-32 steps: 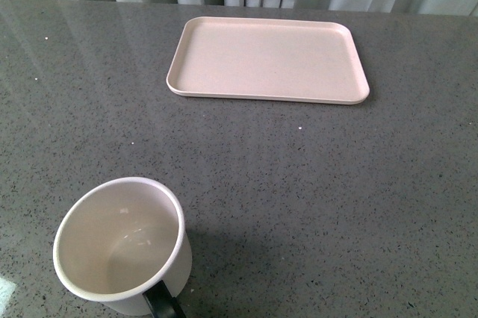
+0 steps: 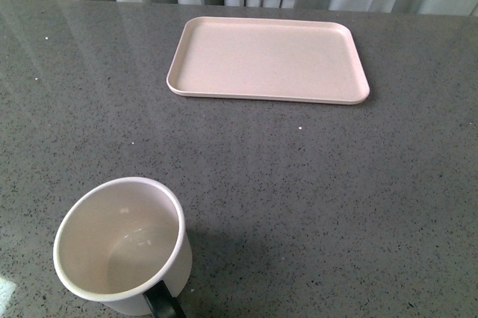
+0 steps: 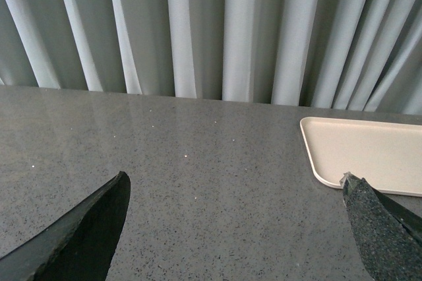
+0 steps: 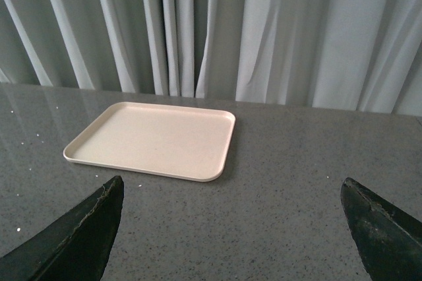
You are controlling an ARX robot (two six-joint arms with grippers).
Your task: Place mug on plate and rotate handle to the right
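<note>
We see the mug (image 2: 119,247) upright on the grey table (image 2: 336,206) at seven o'clock, its handle (image 2: 164,305) toward five. The plate (image 2: 269,60) lies well apart at one o'clock. Our left gripper (image 3: 234,177) and right gripper (image 4: 231,181) are both spread wide, released.

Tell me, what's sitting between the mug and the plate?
Nothing. In the front view, only bare grey table lies between the mug and the plate.
</note>
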